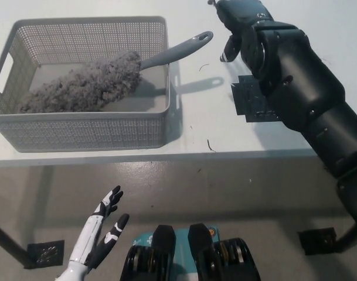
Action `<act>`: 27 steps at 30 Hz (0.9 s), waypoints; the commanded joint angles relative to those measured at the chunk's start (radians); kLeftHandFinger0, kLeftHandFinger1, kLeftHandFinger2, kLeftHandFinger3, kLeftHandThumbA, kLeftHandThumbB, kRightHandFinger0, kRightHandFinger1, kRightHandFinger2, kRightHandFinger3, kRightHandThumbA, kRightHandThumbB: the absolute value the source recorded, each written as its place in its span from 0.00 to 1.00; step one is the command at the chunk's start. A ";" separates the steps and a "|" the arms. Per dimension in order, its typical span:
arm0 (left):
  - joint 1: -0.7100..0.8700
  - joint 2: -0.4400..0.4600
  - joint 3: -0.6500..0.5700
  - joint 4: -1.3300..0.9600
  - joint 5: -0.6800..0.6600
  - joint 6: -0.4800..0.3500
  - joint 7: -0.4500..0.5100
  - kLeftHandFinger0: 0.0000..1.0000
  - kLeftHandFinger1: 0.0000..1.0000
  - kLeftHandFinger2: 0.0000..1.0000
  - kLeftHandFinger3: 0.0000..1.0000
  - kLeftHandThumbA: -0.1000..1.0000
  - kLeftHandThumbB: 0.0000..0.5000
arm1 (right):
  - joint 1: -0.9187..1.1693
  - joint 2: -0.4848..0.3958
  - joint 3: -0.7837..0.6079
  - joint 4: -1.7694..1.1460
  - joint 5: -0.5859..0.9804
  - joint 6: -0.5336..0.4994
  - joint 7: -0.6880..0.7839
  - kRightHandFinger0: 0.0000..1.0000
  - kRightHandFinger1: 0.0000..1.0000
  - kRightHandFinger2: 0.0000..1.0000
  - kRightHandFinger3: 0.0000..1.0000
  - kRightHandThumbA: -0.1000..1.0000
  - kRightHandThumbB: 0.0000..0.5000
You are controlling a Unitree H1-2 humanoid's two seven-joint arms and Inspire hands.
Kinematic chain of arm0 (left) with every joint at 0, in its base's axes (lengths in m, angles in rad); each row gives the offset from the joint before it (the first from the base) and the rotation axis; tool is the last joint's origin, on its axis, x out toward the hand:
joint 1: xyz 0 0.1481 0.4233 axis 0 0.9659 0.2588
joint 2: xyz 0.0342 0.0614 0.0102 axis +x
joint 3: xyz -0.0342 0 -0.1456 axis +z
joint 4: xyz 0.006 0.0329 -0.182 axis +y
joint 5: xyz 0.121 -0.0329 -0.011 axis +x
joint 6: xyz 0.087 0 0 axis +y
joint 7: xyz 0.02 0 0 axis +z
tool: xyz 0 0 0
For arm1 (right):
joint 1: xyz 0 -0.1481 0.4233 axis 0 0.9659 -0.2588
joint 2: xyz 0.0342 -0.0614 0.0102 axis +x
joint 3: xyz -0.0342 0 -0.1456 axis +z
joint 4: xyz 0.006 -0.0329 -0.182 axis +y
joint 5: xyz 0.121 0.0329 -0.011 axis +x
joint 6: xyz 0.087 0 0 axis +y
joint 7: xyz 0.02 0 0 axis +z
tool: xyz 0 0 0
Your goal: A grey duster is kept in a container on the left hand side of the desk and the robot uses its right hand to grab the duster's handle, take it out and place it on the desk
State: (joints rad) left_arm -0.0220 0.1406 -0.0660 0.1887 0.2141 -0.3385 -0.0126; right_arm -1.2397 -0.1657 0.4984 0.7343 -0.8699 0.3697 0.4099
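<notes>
my empty right hand (pixel 242 23) hovers at top, beside the duster handle (pixel 178 50); my left hand (pixel 102 231) rests spread, lower left.

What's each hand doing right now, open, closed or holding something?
Left hand: open, holding nothing, hanging low.
Right hand: open, holding nothing, apart from the duster handle.
</notes>
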 commanded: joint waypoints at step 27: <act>-0.008 0.027 -0.030 -0.032 -0.014 -0.016 -0.038 1.00 1.00 1.00 1.00 0.90 0.10 | -0.139 0.111 0.079 0.191 -0.010 -0.009 -0.128 1.00 1.00 1.00 1.00 0.88 1.00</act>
State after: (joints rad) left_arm -0.0218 0.1541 -0.0966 0.1826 0.2101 -0.3383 -0.0432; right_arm -1.2748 -0.0683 0.5683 0.9319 -0.8711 0.3655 0.3406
